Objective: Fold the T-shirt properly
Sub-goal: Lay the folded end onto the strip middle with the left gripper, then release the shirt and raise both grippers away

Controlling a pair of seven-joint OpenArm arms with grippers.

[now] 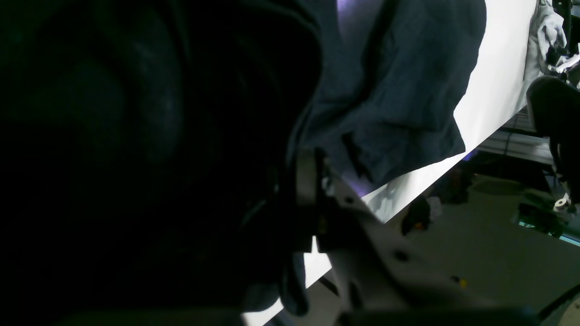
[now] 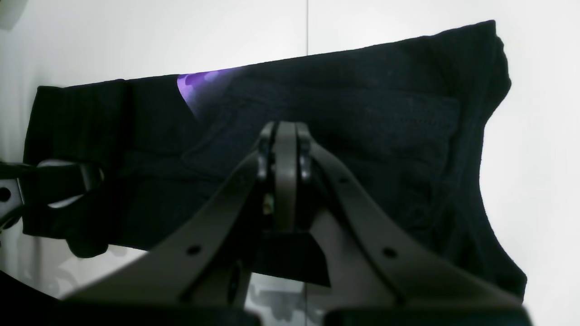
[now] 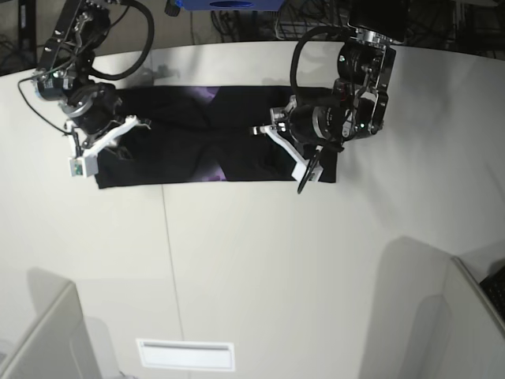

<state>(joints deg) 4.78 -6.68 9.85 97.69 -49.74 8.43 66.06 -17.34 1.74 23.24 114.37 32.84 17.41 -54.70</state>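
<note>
Three views give you different pieces of the same scene. From the base camera you see the white table (image 3: 260,260) whole, with the black T-shirt (image 3: 181,150) lying across its far half as a long folded band, an arm at each end. This view also shows the table seam and the cluttered floor past the far edge. Your right wrist camera shows the right gripper (image 2: 284,136) with its fingers pressed together above the shirt, with no cloth visibly between them, and a patch of purple print (image 2: 195,86) peeking out of a fold. Your left wrist camera is mostly blacked out by cloth close to the lens; the left gripper (image 1: 312,181) is pinching the T-shirt's edge, lifted off the table.
</note>
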